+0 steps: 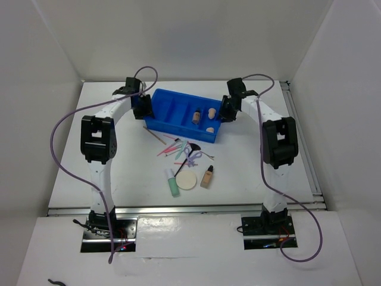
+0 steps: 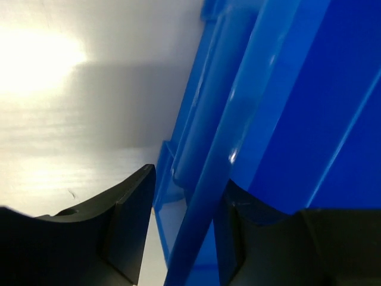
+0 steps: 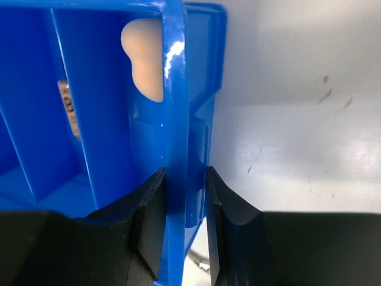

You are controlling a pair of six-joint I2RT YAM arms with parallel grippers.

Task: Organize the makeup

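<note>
Both arms reach up the table and bow inward like a pair of brackets, elbows high, wrists dipping down onto the two short ends of the blue tray (image 1: 178, 127).

The left gripper (image 1: 144, 108) straddles the tray's left end wall. In its wrist cam one finger sits against the wall, and there's a sliver of white table (image 1: 107, 190) showing between the other finger and the rim, so its jaws are apart and not pinching yet. The right gripper (image 1: 227, 110) straddles the right end wall, jaws part open, with a gap between the outer finger and the blue plastic.

Makeup-wise, the tray holds one beige bottle (image 1: 196, 115) and two peach sponges (image 1: 211, 112) in the right-hand compartments. The rest is loose on the table in front of the tray: the mint-green tube (image 1: 172, 183), round cream puff (image 1: 186, 180) just beside it, second beige bottle (image 1: 207, 177), black brush (image 1: 187, 154) and a scatter of pink and green sticks (image 1: 171, 149).
</note>
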